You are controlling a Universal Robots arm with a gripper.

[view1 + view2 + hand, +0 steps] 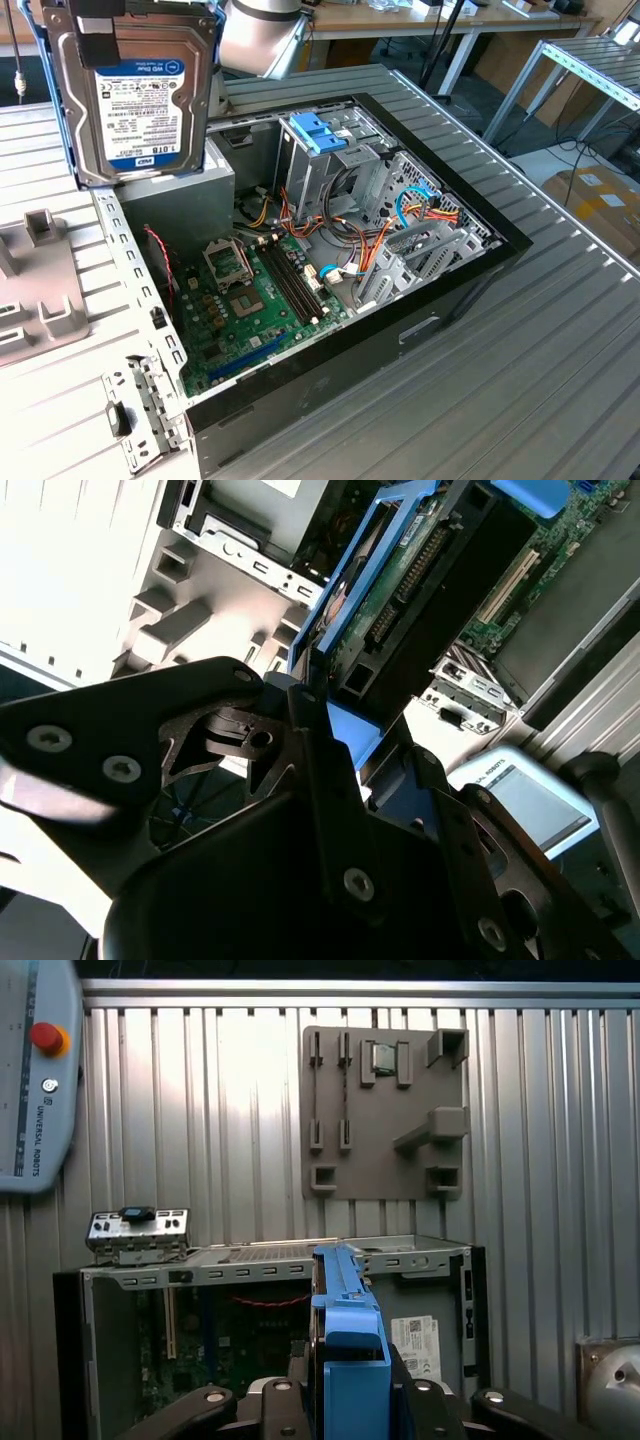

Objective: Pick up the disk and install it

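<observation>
The disk [135, 95] hangs upright above the far corner of the open computer case [430, 320], at the exterior view's upper left, with its white and blue label facing the camera. My gripper [105, 25] is shut on its top edge, and one black finger [100, 48] lies over the metal face. In the first wrist view the disk [346, 1345] appears edge-on with its blue plastic frame, and my gripper [348, 1395] clamps it from both sides. In the second wrist view the disk [420, 590] juts out from my gripper [315, 715] over the case.
Inside the case are a green motherboard [250, 300], a metal drive cage with light-blue handles [320, 135] and coloured cables [420, 210]. A grey power-supply box [180, 200] sits under the disk. A grey fixture plate [385, 1110], a pendant [35, 1070] and an I/O shield [138, 1230] lie on the ribbed table.
</observation>
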